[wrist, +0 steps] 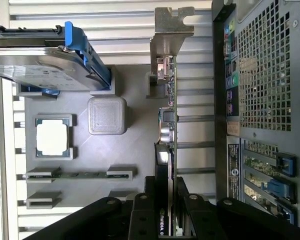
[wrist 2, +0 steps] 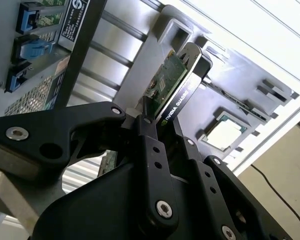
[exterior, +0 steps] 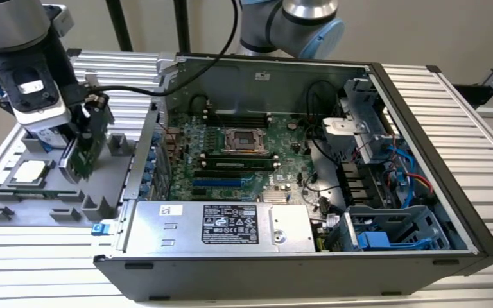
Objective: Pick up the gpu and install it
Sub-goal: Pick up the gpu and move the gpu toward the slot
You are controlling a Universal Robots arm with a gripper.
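The gpu (exterior: 79, 159) is a thin green card with one black face. It stands on edge over the grey parts tray (exterior: 49, 208), at the exterior view's left, outside the open computer case (exterior: 418, 160). My gripper (exterior: 82, 125) is shut on the card's upper edge. In the first wrist view the black fingers (wrist: 145, 202) clamp the gpu (wrist: 168, 120), whose metal bracket (wrist: 172, 27) points away from me. The second wrist view shows the gripper (wrist 2: 162, 132) pinching the gpu (wrist 2: 171, 82) above the tray. The green motherboard (exterior: 229, 151) lies inside the case.
On the tray lie a processor chip (wrist: 52, 137), a memory stick (wrist: 80, 175) and a silver hard drive in a blue frame (wrist: 40, 65). The case's rear wall (wrist: 265, 100) stands close beside the card. A power supply (exterior: 221, 224) and a drive cage (exterior: 392, 234) fill the case's near side.
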